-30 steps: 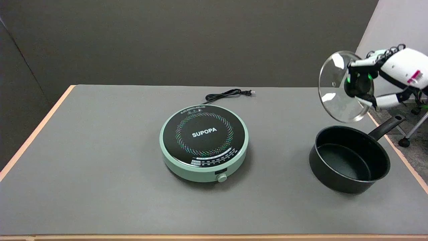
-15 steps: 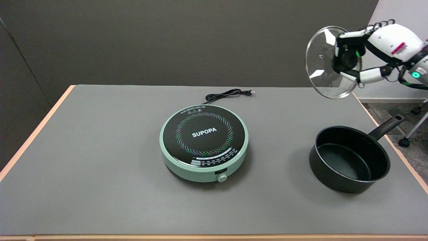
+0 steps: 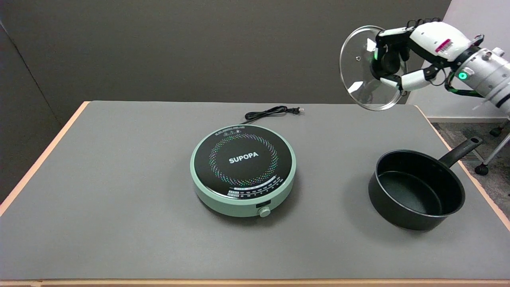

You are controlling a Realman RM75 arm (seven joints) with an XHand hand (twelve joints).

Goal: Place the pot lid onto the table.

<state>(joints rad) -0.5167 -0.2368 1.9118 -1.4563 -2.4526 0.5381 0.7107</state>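
Carried further left since a second ago, glass pot lid (image 3: 364, 75) held tilted in mid-air over the table's (image 3: 119, 179) far right edge, knob hidden inside the clamped right hand (image 3: 402, 56). Black saucepan (image 3: 416, 189) open and empty below. "SUPOPA" readable on green induction cooker (image 3: 243, 169); finer print illegible.

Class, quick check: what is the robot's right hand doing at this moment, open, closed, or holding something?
Right hand: holding the glass pot lid by its knob, in the air, tilted on edge.
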